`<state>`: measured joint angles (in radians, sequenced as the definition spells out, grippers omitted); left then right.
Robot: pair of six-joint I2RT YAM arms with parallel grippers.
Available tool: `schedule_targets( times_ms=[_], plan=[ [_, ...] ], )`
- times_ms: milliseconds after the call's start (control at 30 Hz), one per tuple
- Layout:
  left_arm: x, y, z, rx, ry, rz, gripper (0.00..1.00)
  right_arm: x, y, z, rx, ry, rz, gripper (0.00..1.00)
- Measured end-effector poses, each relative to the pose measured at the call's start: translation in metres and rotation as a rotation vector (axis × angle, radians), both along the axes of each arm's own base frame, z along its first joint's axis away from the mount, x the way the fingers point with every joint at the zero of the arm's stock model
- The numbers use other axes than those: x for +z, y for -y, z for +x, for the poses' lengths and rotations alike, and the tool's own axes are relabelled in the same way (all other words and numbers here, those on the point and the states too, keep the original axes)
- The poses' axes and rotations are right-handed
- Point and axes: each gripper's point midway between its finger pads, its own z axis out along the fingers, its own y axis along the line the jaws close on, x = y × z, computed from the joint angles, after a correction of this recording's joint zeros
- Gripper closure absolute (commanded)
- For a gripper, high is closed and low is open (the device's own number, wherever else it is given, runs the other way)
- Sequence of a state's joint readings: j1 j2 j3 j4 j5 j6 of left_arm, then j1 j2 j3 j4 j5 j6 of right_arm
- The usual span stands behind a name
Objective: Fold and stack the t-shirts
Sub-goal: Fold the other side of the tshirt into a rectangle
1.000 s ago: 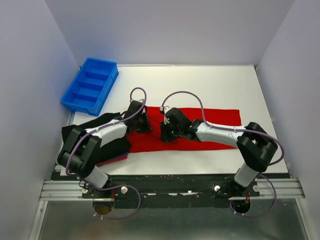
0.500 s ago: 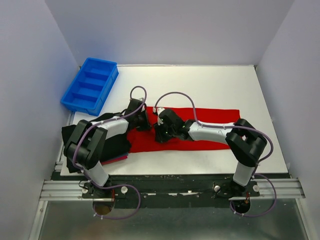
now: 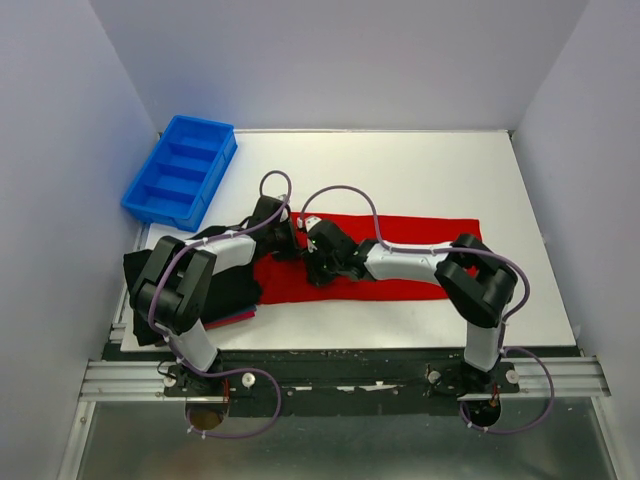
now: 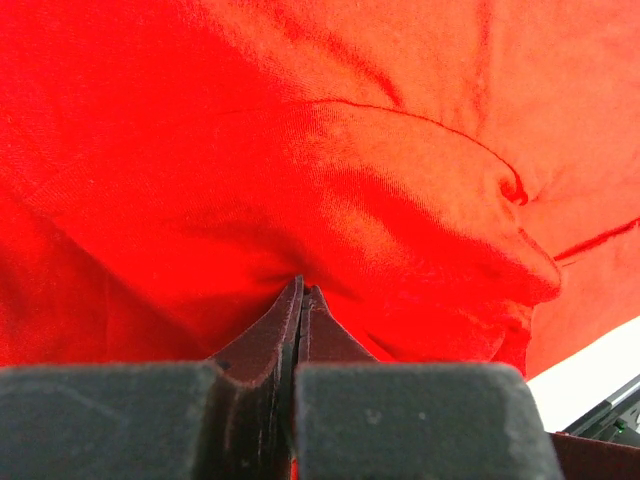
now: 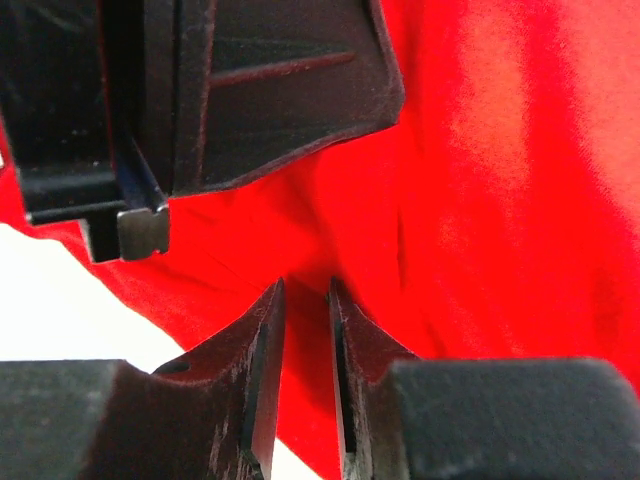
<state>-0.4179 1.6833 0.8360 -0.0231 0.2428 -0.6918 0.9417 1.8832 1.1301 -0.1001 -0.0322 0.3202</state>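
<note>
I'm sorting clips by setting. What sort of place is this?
Likely a robotics lab test cell: left arm and right arm bolted at a white table, plain grey walls boxing it in, a blue bin and red t-shirt as props.

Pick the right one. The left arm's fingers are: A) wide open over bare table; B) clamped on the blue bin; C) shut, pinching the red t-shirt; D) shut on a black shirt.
C: in the left wrist view the left fingers meet, with the red t-shirt puckered at their tips.
</note>
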Motion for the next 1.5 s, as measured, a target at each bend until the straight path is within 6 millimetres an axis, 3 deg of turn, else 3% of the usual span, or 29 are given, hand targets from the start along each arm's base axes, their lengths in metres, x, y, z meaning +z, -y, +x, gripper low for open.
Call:
schedule_targets(
  times_ms=[300,533,800,1000,1100,1233,1367,1500],
  plan=[
    [0.000,0.001,0.000,-0.007,0.001,-0.002,0.97,-0.001,0.007,0.011,-0.051,0.050,-0.048,0.70],
    [0.000,0.001,0.000,-0.010,0.002,-0.002,0.97,-0.002,0.008,0.011,-0.061,0.082,-0.084,0.94],
    [0.000,0.001,-0.001,-0.011,0.003,-0.003,0.97,0.000,0.009,0.010,-0.067,0.083,-0.092,0.99],
    [0.001,0.000,-0.002,-0.011,0.003,-0.003,0.97,0.022,0.010,0.008,-0.069,0.094,-0.062,0.99],
    [0.002,-0.001,-0.005,-0.010,0.004,-0.003,0.91,0.040,0.009,0.005,-0.059,0.101,-0.024,0.99],
    [0.008,-0.001,-0.008,-0.013,0.014,-0.007,0.73,0.059,0.009,-0.002,-0.038,0.097,0.012,0.99],
    [0.018,0.000,-0.013,-0.018,0.030,-0.015,0.55,0.062,0.010,-0.009,-0.020,0.074,0.018,0.99],
    [0.034,0.002,-0.022,-0.022,0.061,-0.030,0.51,0.059,0.012,-0.019,0.006,0.035,0.011,0.99]
  ],
)
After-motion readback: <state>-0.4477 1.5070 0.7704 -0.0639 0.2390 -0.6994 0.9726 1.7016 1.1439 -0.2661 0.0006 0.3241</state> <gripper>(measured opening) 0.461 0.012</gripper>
